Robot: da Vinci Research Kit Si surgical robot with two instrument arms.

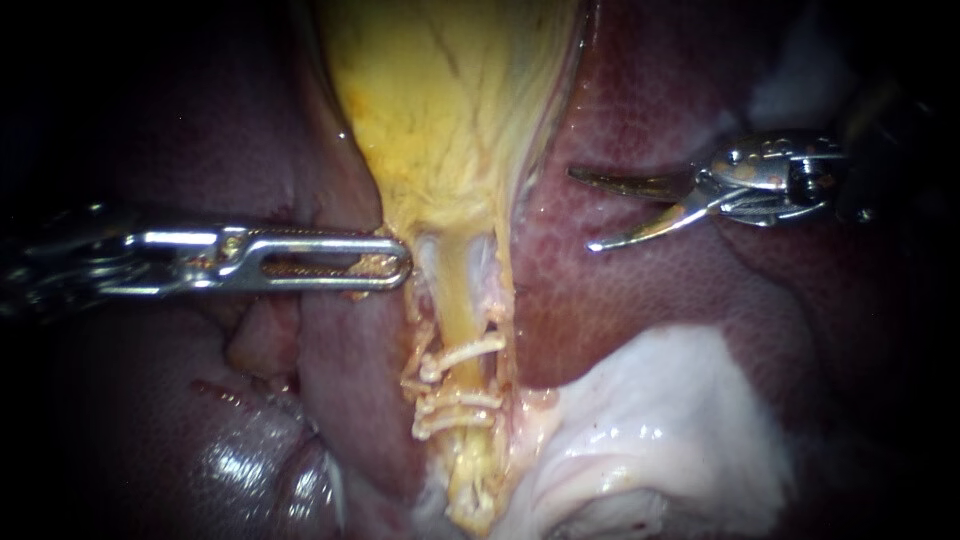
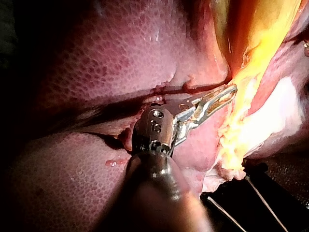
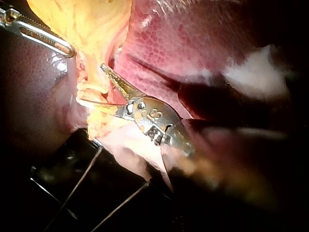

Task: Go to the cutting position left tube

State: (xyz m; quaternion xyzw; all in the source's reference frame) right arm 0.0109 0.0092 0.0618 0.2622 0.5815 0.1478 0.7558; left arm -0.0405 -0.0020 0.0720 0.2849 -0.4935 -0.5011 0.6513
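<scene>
The left tube [image 1: 455, 295] is the yellow strand running down from the neck of the gallbladder [image 1: 450, 100], with a paler strand just beside it on the right. One upper clip [image 1: 465, 352] crosses it, and the lower clips [image 1: 455, 400] sit close together further down, leaving a short bare stretch between them.

My left instrument [image 1: 385, 262] reaches in level. Its claw is closed, and it seems to have hold of the gallbladder's edge at the neck, though how much tissue lies in the bite is hard to see.

My right instrument [image 1: 598, 210] ends in two curved blades. Its claw stands wide open with nothing in it, over the liver [image 1: 650, 320] and well apart from the tube.

I judge the tube to be thin, soft, wet and light. It will likely slide or roll off a blade and tear if dragged, so it should not be gripped at all. The open blades should go either side of the bare stretch, square to the tube and clear of every clip
</scene>
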